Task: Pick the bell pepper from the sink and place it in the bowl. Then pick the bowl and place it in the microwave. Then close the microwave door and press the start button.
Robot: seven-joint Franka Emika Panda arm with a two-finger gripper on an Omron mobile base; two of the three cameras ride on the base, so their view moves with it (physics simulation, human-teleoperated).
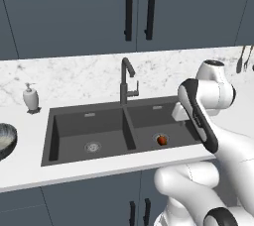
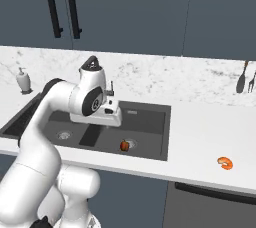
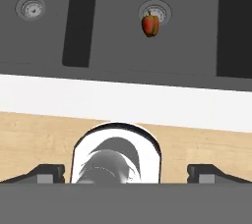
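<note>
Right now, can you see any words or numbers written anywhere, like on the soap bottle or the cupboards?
None: no words, numbers or signs can be read.
Soap bottle: plain white, no label.
Cupboard doors: plain, with black handles.
Sink and bell pepper: no markings.
</note>
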